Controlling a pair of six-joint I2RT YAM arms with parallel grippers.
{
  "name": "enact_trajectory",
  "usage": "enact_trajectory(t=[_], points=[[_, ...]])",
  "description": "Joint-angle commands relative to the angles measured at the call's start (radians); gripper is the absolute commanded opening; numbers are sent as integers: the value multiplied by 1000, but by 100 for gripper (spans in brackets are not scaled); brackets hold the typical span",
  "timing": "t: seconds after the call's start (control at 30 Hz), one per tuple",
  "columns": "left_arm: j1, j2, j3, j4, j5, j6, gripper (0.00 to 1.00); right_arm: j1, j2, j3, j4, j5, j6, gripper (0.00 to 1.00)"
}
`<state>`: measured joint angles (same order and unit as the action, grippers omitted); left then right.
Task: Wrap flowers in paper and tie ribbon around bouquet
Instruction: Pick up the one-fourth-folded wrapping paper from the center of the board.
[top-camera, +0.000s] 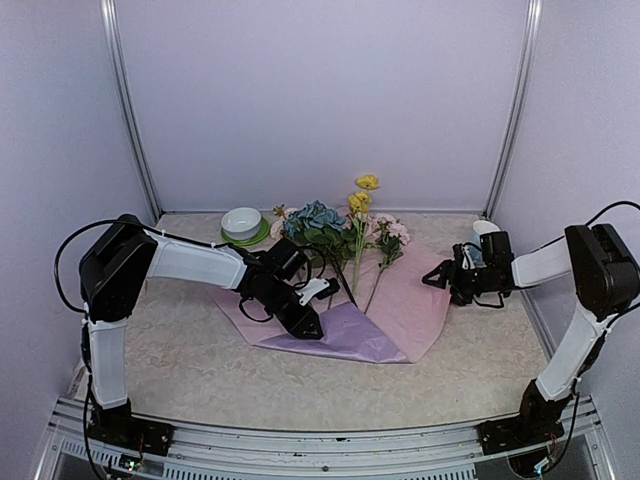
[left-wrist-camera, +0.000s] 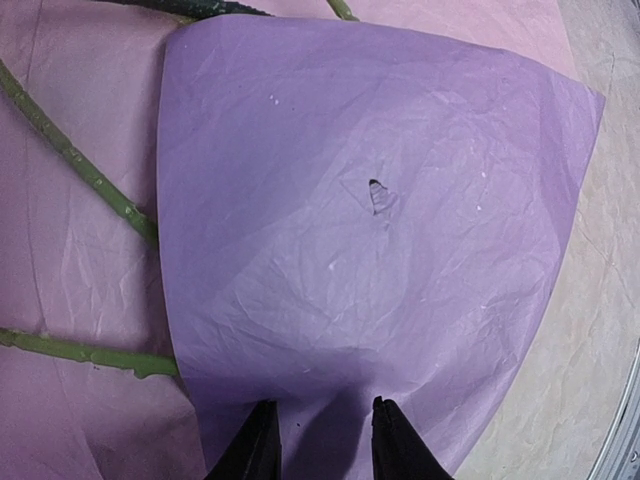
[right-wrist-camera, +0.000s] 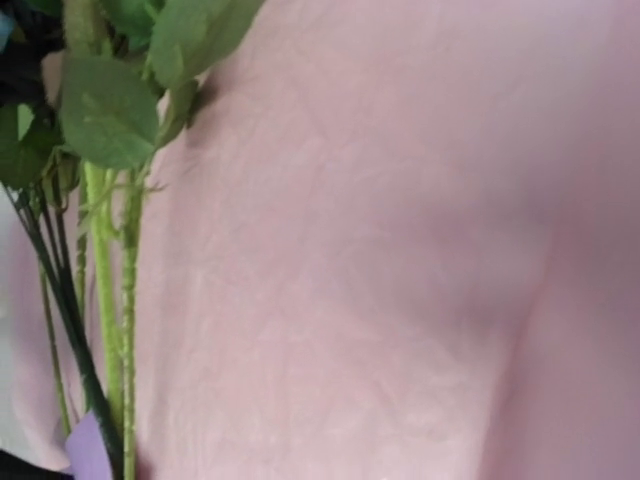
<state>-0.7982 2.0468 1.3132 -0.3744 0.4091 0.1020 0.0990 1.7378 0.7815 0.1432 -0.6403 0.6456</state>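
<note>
The flowers (top-camera: 340, 225) lie loose on the paper (top-camera: 410, 305), heads toward the back wall, so no wrapped bouquet shows. A darker purple flap (top-camera: 350, 335) of the paper is folded over at the front. My left gripper (top-camera: 310, 325) rests on that flap's left part. In the left wrist view its fingertips (left-wrist-camera: 262, 445) stand apart over the flap (left-wrist-camera: 370, 250), beside green stems (left-wrist-camera: 70, 160). My right gripper (top-camera: 437, 277) is at the paper's right corner. Its fingers are hidden in the right wrist view, which shows only paper (right-wrist-camera: 380, 280), stems and leaves (right-wrist-camera: 105, 300). The ribbon is out of view.
A white bowl (top-camera: 243, 222) on a green plate stands at the back left, by the flower heads. A white cup-like object (top-camera: 485, 230) sits behind the right gripper. Pale walls and metal posts close in the beige table (top-camera: 170, 350).
</note>
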Motion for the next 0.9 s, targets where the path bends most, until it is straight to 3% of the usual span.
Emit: enact_trajectory(t=[0.0, 0.03, 0.07, 0.17, 0.2, 0.43, 0.73, 0.87], points=[[2, 47, -27, -29, -11, 2, 32, 51, -73, -33, -3, -37, -7, 66], [2, 47, -27, -30, -11, 4, 32, 68, -89, -36, -17, -21, -15, 62], [3, 47, -27, -30, -12, 4, 32, 82, -100, -37, -28, 5, -22, 52], [7, 49, -24, -29, -20, 0, 32, 98, -126, -20, -78, 119, -40, 8], [9, 49, -24, -28, -23, -2, 32, 99, -135, -3, -103, 150, -46, 0], [34, 59, -38, -8, 3, -17, 32, 247, -186, 212, -313, 263, -119, 0], [55, 72, -47, 4, 53, -13, 32, 458, -140, 336, -129, 219, 18, 0], [63, 79, -51, 11, 73, -14, 32, 518, -19, 428, -108, 219, 34, 0]])
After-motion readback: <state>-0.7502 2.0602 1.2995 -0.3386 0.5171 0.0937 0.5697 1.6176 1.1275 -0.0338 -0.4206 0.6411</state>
